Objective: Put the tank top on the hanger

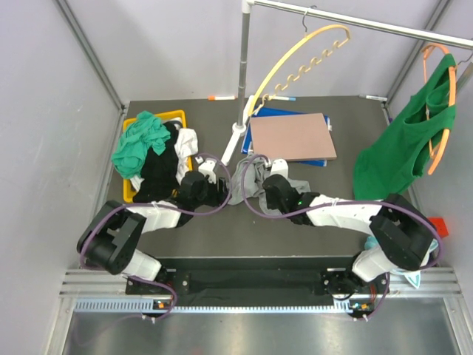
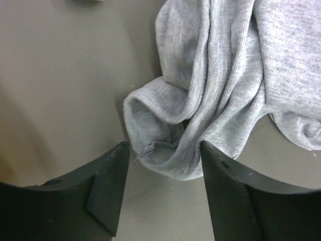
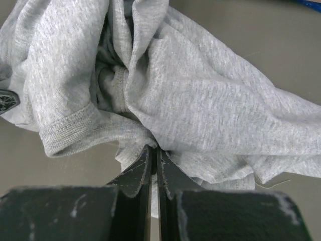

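Note:
The light grey tank top (image 1: 245, 183) lies bunched on the table's middle, between both grippers. In the left wrist view a folded hem of the tank top (image 2: 210, 95) sits between the fingertips of my open left gripper (image 2: 165, 150), which is not closed on it. My right gripper (image 3: 154, 150) is shut on a fold of the tank top (image 3: 200, 100); a thin strip of fabric shows between its jaws. The pale yellow hanger (image 1: 295, 63) hangs by its hook from the metal rail at the back, above the table.
A yellow bin (image 1: 177, 117) at the back left holds teal-green, black and white clothes. A brown board on a blue folder (image 1: 292, 137) lies at the back middle. A green tank top on an orange hanger (image 1: 436, 111) hangs at the right. The rail's post (image 1: 242, 74) stands behind the tank top.

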Robot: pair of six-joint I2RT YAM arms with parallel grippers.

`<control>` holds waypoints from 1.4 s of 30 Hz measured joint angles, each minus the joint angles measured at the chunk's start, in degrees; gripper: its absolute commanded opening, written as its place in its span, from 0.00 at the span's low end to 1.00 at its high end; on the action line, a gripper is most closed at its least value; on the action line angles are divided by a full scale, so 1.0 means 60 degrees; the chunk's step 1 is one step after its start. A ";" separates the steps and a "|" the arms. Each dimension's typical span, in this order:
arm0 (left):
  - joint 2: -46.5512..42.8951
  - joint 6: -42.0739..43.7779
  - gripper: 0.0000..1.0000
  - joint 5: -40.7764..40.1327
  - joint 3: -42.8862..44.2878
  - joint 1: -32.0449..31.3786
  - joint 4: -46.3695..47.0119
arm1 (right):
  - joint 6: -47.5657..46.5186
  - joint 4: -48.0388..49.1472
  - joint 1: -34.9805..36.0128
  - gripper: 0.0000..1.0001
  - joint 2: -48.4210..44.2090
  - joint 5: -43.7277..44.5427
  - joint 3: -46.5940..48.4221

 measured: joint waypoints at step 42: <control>-0.3676 -0.0208 0.00 0.0714 0.2350 -0.0033 -0.2856 | -0.1177 -0.3319 -0.0058 0.80 -0.5818 0.1676 0.0765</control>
